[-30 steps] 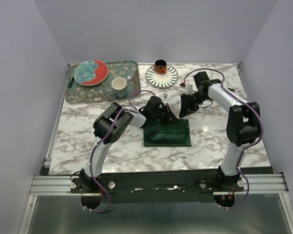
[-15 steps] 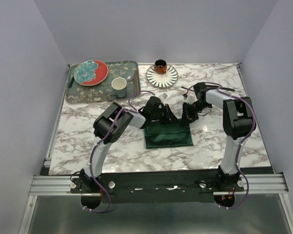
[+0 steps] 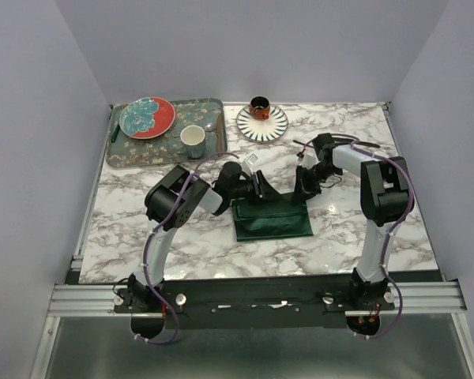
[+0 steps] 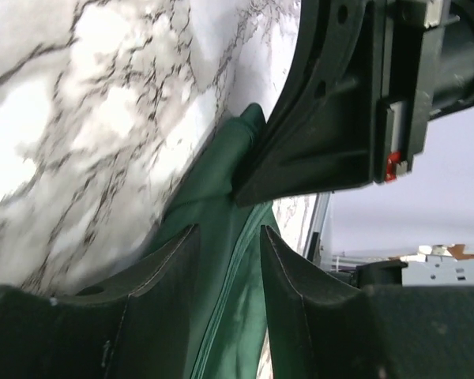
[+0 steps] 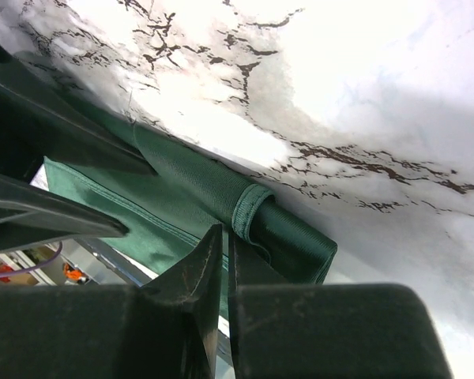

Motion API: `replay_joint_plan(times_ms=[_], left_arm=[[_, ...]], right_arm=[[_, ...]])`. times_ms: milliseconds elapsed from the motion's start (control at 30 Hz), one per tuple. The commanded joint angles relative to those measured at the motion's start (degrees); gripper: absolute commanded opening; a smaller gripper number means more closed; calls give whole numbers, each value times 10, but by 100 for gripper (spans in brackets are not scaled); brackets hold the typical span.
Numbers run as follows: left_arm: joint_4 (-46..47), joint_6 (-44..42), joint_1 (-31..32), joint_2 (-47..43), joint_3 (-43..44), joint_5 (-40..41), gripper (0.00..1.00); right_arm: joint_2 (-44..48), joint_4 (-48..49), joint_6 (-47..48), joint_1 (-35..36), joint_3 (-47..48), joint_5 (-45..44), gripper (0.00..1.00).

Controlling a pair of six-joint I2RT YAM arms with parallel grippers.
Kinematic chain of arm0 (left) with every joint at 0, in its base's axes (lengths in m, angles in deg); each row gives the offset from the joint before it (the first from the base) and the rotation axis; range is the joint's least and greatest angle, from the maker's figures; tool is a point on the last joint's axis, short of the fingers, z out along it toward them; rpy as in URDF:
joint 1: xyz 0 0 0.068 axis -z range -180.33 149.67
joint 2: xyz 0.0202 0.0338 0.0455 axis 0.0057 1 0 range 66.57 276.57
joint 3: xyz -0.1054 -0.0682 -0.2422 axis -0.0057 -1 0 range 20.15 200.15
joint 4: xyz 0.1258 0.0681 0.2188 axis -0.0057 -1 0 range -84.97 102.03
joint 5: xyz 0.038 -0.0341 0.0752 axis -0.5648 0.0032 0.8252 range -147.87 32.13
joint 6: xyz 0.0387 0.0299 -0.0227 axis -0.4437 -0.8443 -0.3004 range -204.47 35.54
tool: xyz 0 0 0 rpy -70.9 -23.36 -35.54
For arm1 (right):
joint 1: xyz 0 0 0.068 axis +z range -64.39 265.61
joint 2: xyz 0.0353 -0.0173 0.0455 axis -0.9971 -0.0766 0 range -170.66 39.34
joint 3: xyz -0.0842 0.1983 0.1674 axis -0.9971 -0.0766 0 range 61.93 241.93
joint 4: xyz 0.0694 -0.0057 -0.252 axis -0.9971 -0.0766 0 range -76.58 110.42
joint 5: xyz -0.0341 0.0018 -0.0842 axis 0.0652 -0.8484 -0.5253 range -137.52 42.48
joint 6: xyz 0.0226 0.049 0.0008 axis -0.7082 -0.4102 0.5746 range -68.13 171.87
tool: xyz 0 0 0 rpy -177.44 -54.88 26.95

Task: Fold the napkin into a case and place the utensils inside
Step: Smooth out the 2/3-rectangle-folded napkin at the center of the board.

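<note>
On the glossy grey-veined marble table (image 3: 142, 229), the napkin (image 3: 272, 221), dark green, faintly shiny cloth folded into a flat rectangle with stitched hems, lies at the centre. The left gripper (image 3: 258, 186) sits at its 11 o'clock corner, black fingers parted with cloth showing between them, gripping nothing. The right gripper (image 3: 302, 189), at the 1 o'clock corner, has its jaws almost together beside the rolled hem; whether they pinch it I cannot tell.

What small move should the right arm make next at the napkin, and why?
Probably finish closing the right gripper on the rolled far right corner of the napkin, without lifting yet. Its fingers stand almost together just at that edge, while the left gripper is open over the far left corner, so nothing else holds the cloth.
</note>
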Motion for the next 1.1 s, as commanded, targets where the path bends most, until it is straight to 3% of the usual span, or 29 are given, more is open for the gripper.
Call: replay_joint_plan(times_ms=[0,500,700,867,1067], left_arm=[[54,14,-21,-7,-73,-32,50],[89,10,-136,-53,-196,-107,49],[66,-17,-177,-84,-186,-136,47],[-24,-94,-182,-144,-157,-161,45],[-240,-271,-137,-207,-70,-85,21]], right_arm=[[-22,7,2,-1,-15,-70,15],[-26,-4,1,-1,-6,-73,16],[-18,3,4,-1,-18,-49,16],[-8,17,-2,0,-42,-12,16],[9,28,-2,0,-66,1,17]])
